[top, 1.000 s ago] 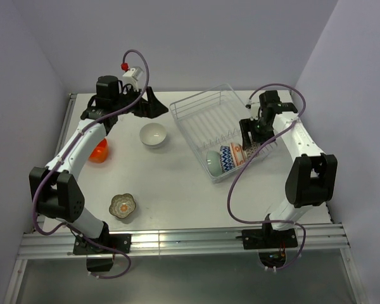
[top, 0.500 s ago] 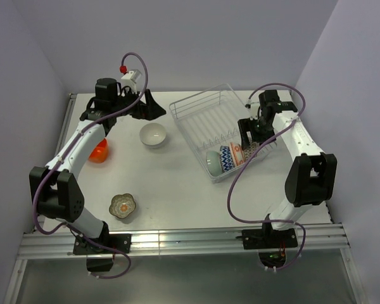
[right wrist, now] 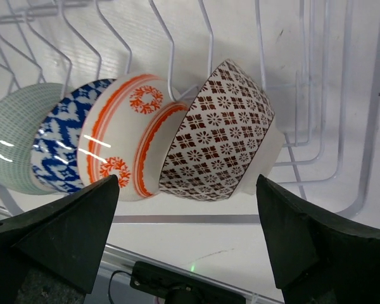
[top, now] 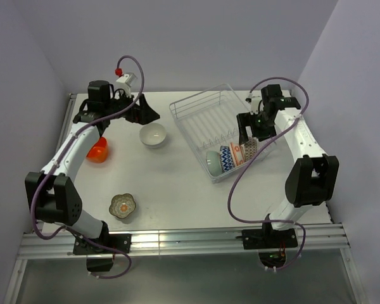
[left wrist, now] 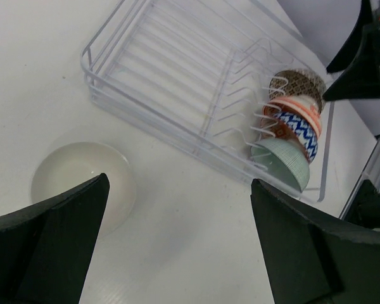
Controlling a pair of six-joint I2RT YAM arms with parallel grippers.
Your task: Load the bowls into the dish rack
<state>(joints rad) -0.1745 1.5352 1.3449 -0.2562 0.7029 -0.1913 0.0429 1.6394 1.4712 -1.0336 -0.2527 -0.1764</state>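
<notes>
1. The dish rack (top: pixel 202 111), a clear wire basket with rows of prongs, lies at a slant on the right half of the white bench (top: pixel 177 183).
2. Four bowls stand on edge in a row between the prongs at the rack's near end, each leaning against the next.
3. From the near end inward they are the pale teal ribbed bowl (top: pixel 213 163), the blue-and-white patterned bowl (top: pixel 226 158), the white bowl with orange rings and wreaths (top: pixel 239 154), and the brown flower-patterned bowl (top: pixel 249 149).
4. The right arm (top: pixel 297 136) reaches over the rack's right side. Its jaws stand wide open above the brown and orange-ringed bowls, one finger to each side, and hold nothing.
5. In the right wrist view the left finger's tip overlaps the orange-ringed bowl's rim. Whether they touch cannot be told.
6. The plain white bowl (top: pixel 153 135) sits upright on the bench just left of the rack, apart from it.
7. The left arm (top: pixel 76 142) stretches toward the far side of the bench. Its jaws are spread as wide as they go, empty, hanging above the white bowl's far edge.
8. The orange-red bowl (top: pixel 99 152) rests on the bench at the left, partly hidden under the left arm.
9. The scalloped olive flower-shaped bowl (top: pixel 123 206) sits upright near the front left, well apart from the other bowls, showing an orange spot inside.
10. A purple cable (top: pixel 235 183) loops from each arm.
</notes>
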